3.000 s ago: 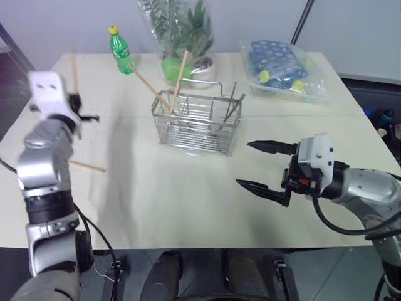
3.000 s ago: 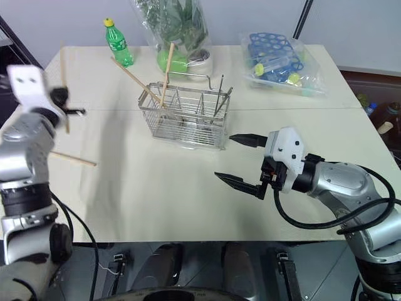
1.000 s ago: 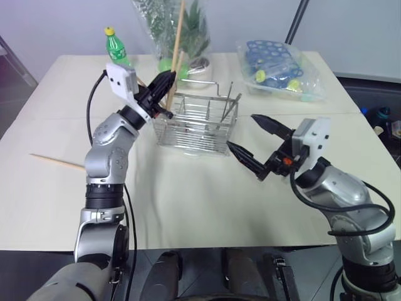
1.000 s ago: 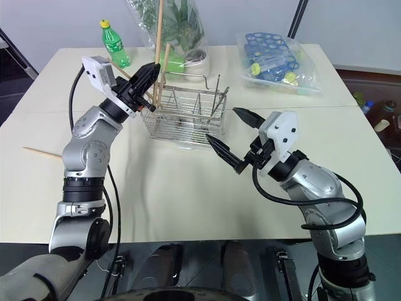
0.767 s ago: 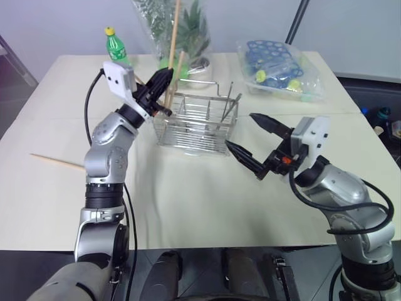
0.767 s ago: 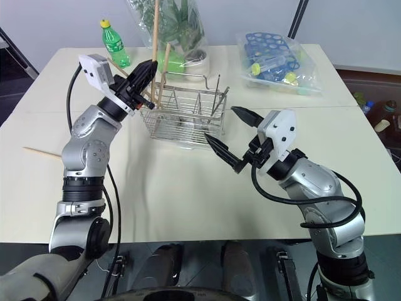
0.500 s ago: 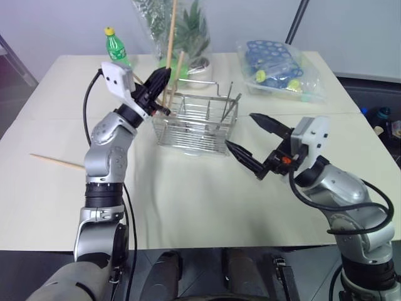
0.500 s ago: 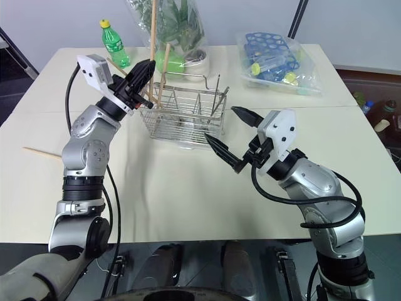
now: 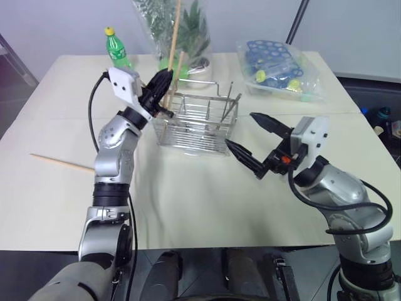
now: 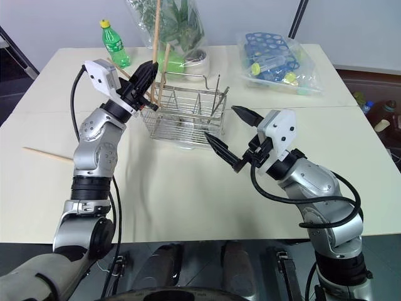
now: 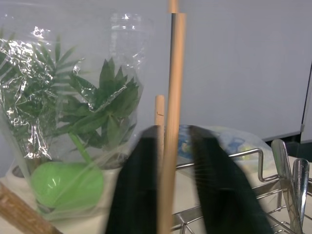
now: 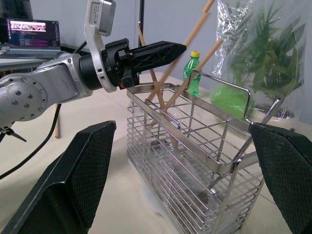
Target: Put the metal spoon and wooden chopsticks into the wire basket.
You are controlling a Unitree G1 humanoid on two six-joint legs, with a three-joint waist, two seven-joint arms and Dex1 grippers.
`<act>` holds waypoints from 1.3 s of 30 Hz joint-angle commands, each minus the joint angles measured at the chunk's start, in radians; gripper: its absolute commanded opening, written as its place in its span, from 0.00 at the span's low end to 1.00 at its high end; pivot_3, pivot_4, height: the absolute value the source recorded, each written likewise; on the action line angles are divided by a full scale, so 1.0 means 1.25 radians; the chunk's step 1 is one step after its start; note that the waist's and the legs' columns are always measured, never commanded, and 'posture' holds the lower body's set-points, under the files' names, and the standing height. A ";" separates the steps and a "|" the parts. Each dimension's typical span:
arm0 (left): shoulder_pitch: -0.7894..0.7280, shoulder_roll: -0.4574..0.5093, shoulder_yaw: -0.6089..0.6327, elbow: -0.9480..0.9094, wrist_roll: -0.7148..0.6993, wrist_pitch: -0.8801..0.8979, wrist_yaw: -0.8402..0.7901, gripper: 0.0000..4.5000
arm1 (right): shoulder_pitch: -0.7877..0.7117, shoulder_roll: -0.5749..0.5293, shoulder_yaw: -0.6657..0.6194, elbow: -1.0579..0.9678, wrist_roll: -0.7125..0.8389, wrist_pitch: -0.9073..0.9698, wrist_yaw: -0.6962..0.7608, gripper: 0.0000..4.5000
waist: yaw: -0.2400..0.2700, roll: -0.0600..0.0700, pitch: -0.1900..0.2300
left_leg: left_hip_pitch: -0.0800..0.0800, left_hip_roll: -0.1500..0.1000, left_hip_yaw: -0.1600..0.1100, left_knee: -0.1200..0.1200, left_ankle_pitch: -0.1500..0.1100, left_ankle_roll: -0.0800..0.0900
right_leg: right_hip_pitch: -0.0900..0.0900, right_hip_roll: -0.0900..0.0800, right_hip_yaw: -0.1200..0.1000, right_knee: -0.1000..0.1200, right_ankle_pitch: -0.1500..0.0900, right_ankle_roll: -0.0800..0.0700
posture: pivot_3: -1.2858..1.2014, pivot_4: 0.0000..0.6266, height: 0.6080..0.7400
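Note:
The wire basket [image 9: 195, 130] stands mid-table. My left gripper [image 9: 165, 76] is at its left end, open, its fingers parted a little around one tall wooden chopstick [image 9: 174, 31] that stands upright in the basket. Two more chopsticks [image 9: 179, 70] lean in that same end. Another chopstick [image 9: 62, 163] lies on the table at the far left. The metal spoon [image 9: 230, 100] leans in the basket's right end, its handle up. My right gripper [image 9: 239, 129] hangs wide open just right of the basket, nothing between its fingers.
Behind the basket stand a green bottle [image 9: 117, 50] and a bagged plant [image 9: 188, 37]. A clear bag of blue items [image 9: 276, 66] lies at the back right. Bare tabletop lies in front of the basket.
My left arm brought the chopstick from the far left to the basket's left end, and its fingers have just parted around it. The right gripper rose toward the basket, then held still.

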 commanded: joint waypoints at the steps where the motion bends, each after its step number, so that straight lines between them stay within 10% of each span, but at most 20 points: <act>1: -0.009 0.005 0.000 -0.028 -0.002 -0.010 0.000 0.57 | -0.012 0.002 -0.006 -0.015 0.003 -0.013 0.001 1.00 | 0.000 0.000 0.000 | 0.000 0.000 0.000 0.000 0.000 0.000 | 0.000 0.000 0.000 0.000 0.000 0.000 | 0.52 0.24 1.00; 3: -0.011 0.010 0.004 -0.032 -0.007 -0.002 0.001 0.76 | -0.013 0.003 -0.004 -0.013 0.002 -0.013 0.002 1.00 | 0.000 0.000 0.000 | 0.000 0.000 0.000 0.000 0.000 0.000 | 0.000 0.000 0.000 0.000 0.000 0.000 | 0.52 0.24 1.00; 20: -0.116 0.189 0.168 -0.229 -0.222 0.353 0.141 0.76 | -0.031 -0.055 0.022 0.001 0.015 -0.011 0.126 1.00 | -0.005 0.000 0.000 | 0.000 0.000 0.000 0.000 0.000 0.000 | 0.000 0.000 0.000 0.000 0.000 0.000 | 0.52 0.24 1.00; 28: 0.001 0.381 0.196 -0.195 -0.038 0.542 0.358 0.76 | -0.031 -0.164 0.007 0.002 0.078 0.001 0.281 1.00 | -0.002 0.000 0.000 | 0.001 0.000 0.000 0.000 0.000 0.000 | 0.000 0.000 0.000 0.002 0.000 0.000 | 0.52 0.24 1.00; 39: 0.158 0.156 0.297 -0.352 0.028 0.827 0.673 0.76 | -0.071 -0.196 0.011 0.044 0.091 0.006 0.349 1.00 | 0.003 -0.002 0.000 | 0.000 0.000 -0.002 0.000 0.000 0.000 | 0.000 0.000 0.000 0.001 0.000 0.000 | 0.52 0.24 1.00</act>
